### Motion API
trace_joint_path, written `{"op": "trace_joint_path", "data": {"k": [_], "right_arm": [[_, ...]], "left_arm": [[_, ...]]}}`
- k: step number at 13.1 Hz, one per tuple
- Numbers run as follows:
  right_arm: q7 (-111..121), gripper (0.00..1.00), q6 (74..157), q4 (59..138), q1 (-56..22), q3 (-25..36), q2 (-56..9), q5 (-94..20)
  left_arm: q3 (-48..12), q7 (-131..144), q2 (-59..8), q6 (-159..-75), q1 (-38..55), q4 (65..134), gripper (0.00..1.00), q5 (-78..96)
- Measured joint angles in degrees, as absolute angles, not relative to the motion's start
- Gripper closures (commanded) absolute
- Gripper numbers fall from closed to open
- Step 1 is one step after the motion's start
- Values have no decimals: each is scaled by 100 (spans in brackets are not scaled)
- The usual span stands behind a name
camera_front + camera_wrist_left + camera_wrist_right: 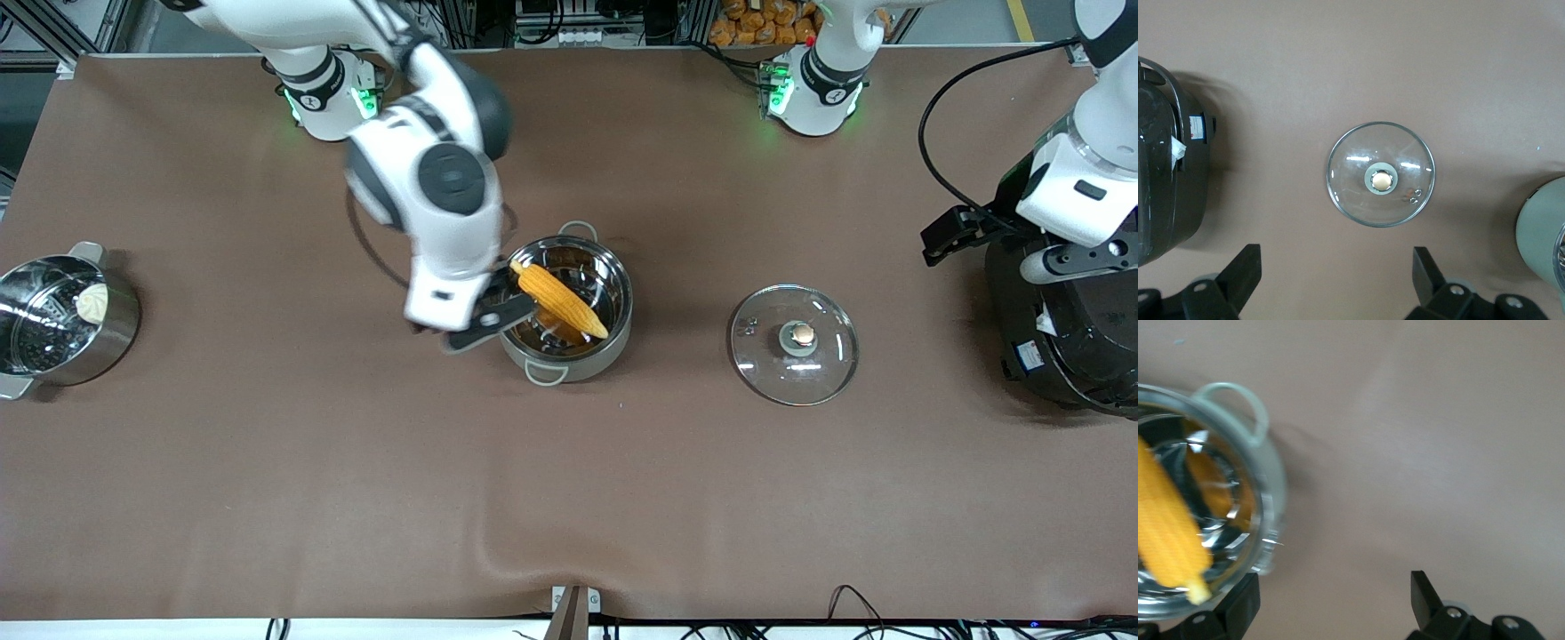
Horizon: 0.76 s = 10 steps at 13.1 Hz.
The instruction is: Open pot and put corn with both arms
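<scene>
The steel pot [569, 307] stands uncovered at the table's middle. The yellow corn [560, 300] lies in it, tilted, one end leaning on the rim. The glass lid [794, 342] with its copper knob lies flat on the table, beside the pot toward the left arm's end. My right gripper [484, 324] is open and empty just outside the pot's rim; its wrist view [1335, 600] shows the pot [1268, 493] and corn [1168, 527] beside one finger. My left gripper [1071, 262] is open and empty over the rice cooker; its wrist view [1337, 277] shows the lid [1380, 175].
A big black rice cooker [1067, 329] stands at the left arm's end, also in the left wrist view [1165, 193]. A steel pot with a perforated insert and a white bun [62, 316] stands at the right arm's end. Brown cloth covers the table.
</scene>
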State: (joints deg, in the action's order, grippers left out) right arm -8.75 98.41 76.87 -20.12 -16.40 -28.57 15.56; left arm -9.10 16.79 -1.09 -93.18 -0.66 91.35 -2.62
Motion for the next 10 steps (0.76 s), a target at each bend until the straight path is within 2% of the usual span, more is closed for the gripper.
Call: {"op": "trace_joint_path", "data": {"k": [6, 10], "right_arm": [[-565, 0, 9697, 8160, -560, -1635, -2253, 710], [-276, 0, 9620, 9001, 415, -1626, -1244, 499]], "left_arm": [[-899, 1457, -93, -9320, -66, 9144, 0, -250], [-903, 1358, -87, -9324, -66, 9146, 0, -250]]}}
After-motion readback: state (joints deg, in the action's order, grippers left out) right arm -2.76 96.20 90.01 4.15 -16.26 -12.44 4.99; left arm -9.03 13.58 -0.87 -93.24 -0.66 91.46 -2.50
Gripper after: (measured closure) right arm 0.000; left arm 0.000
